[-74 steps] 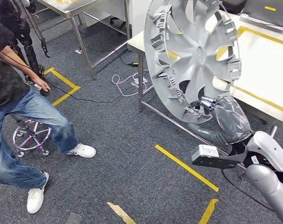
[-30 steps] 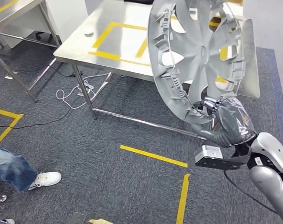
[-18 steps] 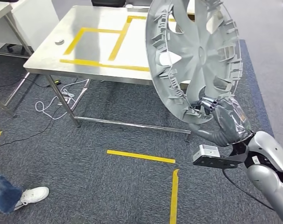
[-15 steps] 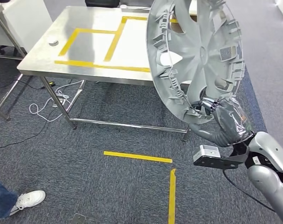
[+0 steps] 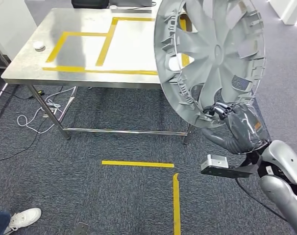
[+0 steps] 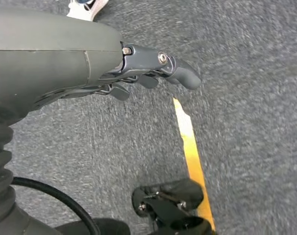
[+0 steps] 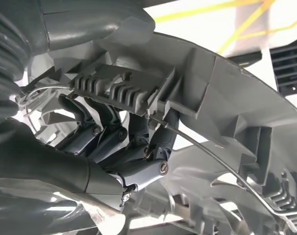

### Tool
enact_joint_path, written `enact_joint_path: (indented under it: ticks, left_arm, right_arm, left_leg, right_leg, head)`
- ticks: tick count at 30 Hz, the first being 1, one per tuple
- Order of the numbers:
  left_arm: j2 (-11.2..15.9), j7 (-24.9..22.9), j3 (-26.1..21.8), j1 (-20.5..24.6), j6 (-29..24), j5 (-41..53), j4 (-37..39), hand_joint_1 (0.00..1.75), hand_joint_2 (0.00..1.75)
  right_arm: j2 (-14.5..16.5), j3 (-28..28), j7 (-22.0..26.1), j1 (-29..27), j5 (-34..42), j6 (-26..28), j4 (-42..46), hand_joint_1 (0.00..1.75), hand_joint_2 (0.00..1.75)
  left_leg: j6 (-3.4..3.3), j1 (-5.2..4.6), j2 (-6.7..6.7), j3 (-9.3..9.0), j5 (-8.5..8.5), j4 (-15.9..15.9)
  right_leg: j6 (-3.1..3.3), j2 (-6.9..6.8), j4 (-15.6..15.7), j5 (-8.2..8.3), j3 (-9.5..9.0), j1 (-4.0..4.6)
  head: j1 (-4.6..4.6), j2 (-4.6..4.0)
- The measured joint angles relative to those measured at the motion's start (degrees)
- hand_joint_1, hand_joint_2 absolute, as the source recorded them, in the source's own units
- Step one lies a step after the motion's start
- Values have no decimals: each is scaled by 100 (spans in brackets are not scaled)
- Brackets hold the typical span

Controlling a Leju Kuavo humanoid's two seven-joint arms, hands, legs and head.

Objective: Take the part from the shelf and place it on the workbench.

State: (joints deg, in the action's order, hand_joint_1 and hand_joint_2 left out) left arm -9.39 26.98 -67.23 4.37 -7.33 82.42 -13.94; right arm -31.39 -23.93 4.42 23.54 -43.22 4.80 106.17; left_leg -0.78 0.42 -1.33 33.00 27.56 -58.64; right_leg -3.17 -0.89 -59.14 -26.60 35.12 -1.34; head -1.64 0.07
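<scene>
Fingers (image 7: 113, 139) of the right hand (image 5: 243, 128) were hooked through the ribbed grey plastic hubcap (image 5: 210, 58), held upright beyond the steel workbench (image 5: 25, 71) edge; left hand (image 6: 154, 73) was loosely extended, gripping nothing.

No readable text, label, brand, number or sign stands on anything here (the yellow tape lines (image 5: 137, 164) on the carpet at the lower middle, and those on the workbench (image 5: 25, 68) at upper left, carry no lettering).
</scene>
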Motion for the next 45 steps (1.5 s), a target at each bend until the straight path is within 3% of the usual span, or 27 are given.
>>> enact_joint_path:
  ticks: [3, 5, 8, 9, 10, 11, 13, 15, 18, 20, 21, 23, 25, 26, 27, 29, 31, 35, 37, 39, 40, 41, 42, 44, 45]
  left_arm:
    - [28, 92, 13, -21, 145, 0, 0, 0, 175]
    - [49, 127, 21, -29, 186, 0, 0, 0, 175]
    - [63, 135, 31, -48, 209, 0, 0, 0, 175]
    - [64, 135, 33, -59, 212, 0, 0, 0, 175]
    - [65, 135, 34, -69, 212, 0, 0, 0, 175]
    - [67, 135, 35, -76, 213, 0, 0, 0, 175]
    - [80, 138, 38, -79, 213, 0, 0, 0, 175]
    - [98, 140, 41, -75, 213, 0, 0, 0, 175]
    - [103, 145, 48, -76, 216, 0, 0, 0, 175]
    - [104, 156, 58, -75, 224, 0, 0, 0, 175]
    - [105, 164, 66, -71, 229, 0, 0, 0, 175]
    - [108, 182, 84, -72, 239, 1, 0, 0, 175]
    - [105, 202, 99, -80, 243, 2, 0, 0, 175]
    - [104, 210, 108, -82, 244, 2, 0, 0, 175]
    - [102, 216, 117, -81, 244, 2, 0, 0, 175]
    - [103, 223, 132, -77, 241, 9, 0, 0, 175]
    - [109, 227, 138, -81, 236, 25, 0, 0, 175]
    - [111, 227, 142, -82, 222, 35, 0, 0, 175]
    - [112, 226, 143, -75, 219, 35, 0, 0, 175]
    - [110, 223, 144, -82, 219, 35, 0, 0, 175]
    - [108, 220, 144, -91, 219, 35, 0, 0, 175]
    - [107, 218, 144, -99, 219, 35, 0, 0, 175]
    - [106, 216, 144, -103, 219, 35, 0, 0, 175]
    - [115, 216, 144, -105, 219, 35, 0, 0, 175]
    - [120, 216, 144, -104, 219, 35, 0, 0, 175]
  right_arm:
    - [-1, 14, 55, -79, -62, 69, -1, 175, 175]
    - [-3, 43, 102, -141, -75, 102, -1, 175, 175]
    - [-4, 63, 131, -209, -86, 133, -2, 175, 175]
    - [-4, 63, 137, -229, -88, 142, -3, 175, 175]
    - [-4, 63, 140, -246, -91, 150, -3, 175, 175]
    - [-4, 64, 142, -256, -94, 154, -3, 175, 175]
    - [-4, 73, 144, -263, -99, 155, -4, 175, 175]
    - [-4, 87, 143, -265, -100, 159, -5, 175, 175]
    - [-4, 99, 154, -272, -102, 170, -5, 175, 175]
    - [-7, 108, 172, -274, -103, 171, -6, 175, 175]
    - [-8, 113, 179, -275, -103, 171, -7, 175, 175]
    - [-8, 115, 194, -284, -104, 170, -10, 175, 175]
    - [-8, 114, 208, -302, -104, 168, -12, 175, 175]
    - [-8, 113, 215, -304, -104, 166, -12, 175, 175]
    - [-8, 114, 220, -303, -104, 164, -12, 175, 175]
    - [-8, 118, 227, -293, -104, 162, -13, 175, 175]
    - [-7, 126, 236, -292, -105, 161, -13, 175, 175]
    - [-8, 150, 242, -315, -109, 159, -12, 175, 175]
    - [-8, 163, 242, -315, -110, 155, -12, 175, 175]
    - [-8, 163, 246, -323, -114, 152, -12, 175, 175]
    - [-7, 161, 248, -328, -115, 151, -12, 175, 175]
    - [-7, 160, 250, -333, -115, 150, -12, 175, 175]
    - [-7, 159, 250, -335, -115, 150, -12, 175, 175]
    - [-7, 160, 248, -340, -115, 150, -13, 175, 175]
    - [-7, 160, 247, -340, -116, 148, -13, 175, 175]
  left_leg:
    - [61, 2, -8, 1, 15, -23]
    - [104, 18, 20, 70, 176, -222]
    - [138, 20, 60, 532, 700, -1273]
    - [134, 20, 62, 674, 792, -1579]
    - [119, 17, 64, 732, 766, -1686]
    - [93, 12, 66, 691, 632, -1572]
    - [1, -12, 94, 386, 206, -848]
    - [-74, -40, 135, 125, -20, -222]
    - [-86, -54, 144, 72, -35, -30]
    - [-114, -27, 138, 48, -75, 40]
    - [-131, -9, 133, 37, -94, 72]
    - [-149, -7, 125, 38, -99, 78]
    - [-148, -5, 119, 38, -95, 75]
    - [-141, 0, 117, 34, -89, 71]
    - [-126, 8, 116, 27, -78, 63]
    - [-65, 8, 118, 21, -34, 29]
    - [2, -13, 119, 31, 0, -2]
    - [103, -2, 107, 18, 95, -94]
    - [148, 3, 110, 249, 345, -623]
    - [160, 4, 111, 679, 604, -1404]
    - [152, 2, 112, 836, 619, -1638]
    - [133, -1, 113, 900, 515, -1667]
    - [100, -9, 115, 867, 306, -1477]
    - [-10, -45, 130, 635, -177, -769]
    - [-64, -66, 137, 506, -290, -438]
  right_leg:
    - [124, 24, 50, -18, -34, 19]
    - [208, 39, 57, -12, -43, 13]
    - [278, 68, 60, -10, -40, 22]
    - [284, 85, 59, -11, -40, 31]
    - [286, 104, 59, -11, -42, 41]
    - [286, 125, 58, -11, -47, 52]
    - [285, 159, 58, -11, -60, 70]
    - [263, 179, 51, -4, -43, 91]
    - [177, 185, 59, 18, -3, 78]
    - [118, 166, -58, -79, 72, 70]
    - [93, 156, -267, -205, 176, 67]
    - [49, 143, -976, -540, 509, 51]
    - [6, 138, -1480, -662, 758, 35]
    - [-11, 133, -1437, -570, 740, 24]
    - [-25, 121, -1165, -390, 606, 9]
    - [-45, 70, -381, -93, 195, -8]
    - [10, 51, 34, -49, -42, 1]
    - [191, 87, 66, -101, -120, 8]
    - [265, 87, 74, -137, -180, 0]
    - [306, 97, 74, -186, -230, 15]
    - [312, 109, 73, -215, -263, 25]
    - [312, 122, 73, -251, -307, 35]
    - [309, 135, 73, -292, -362, 46]
    - [293, 149, 81, -391, -473, 67]
    - [269, 158, 86, -436, -513, 75]
  head:
    - [22, 1]
    - [33, 1]
    - [52, -1]
    - [53, -1]
    - [54, -1]
    - [56, -1]
    - [57, -1]
    - [55, -1]
    - [53, 0]
    - [40, 0]
    - [26, 0]
    - [9, 0]
    - [10, -1]
    - [9, -1]
    - [9, -1]
    - [3, -1]
    - [8, 0]
    - [38, 1]
    - [72, 0]
    - [90, -1]
    - [91, -1]
    - [90, -1]
    - [90, -1]
    - [86, -1]
    - [85, -1]
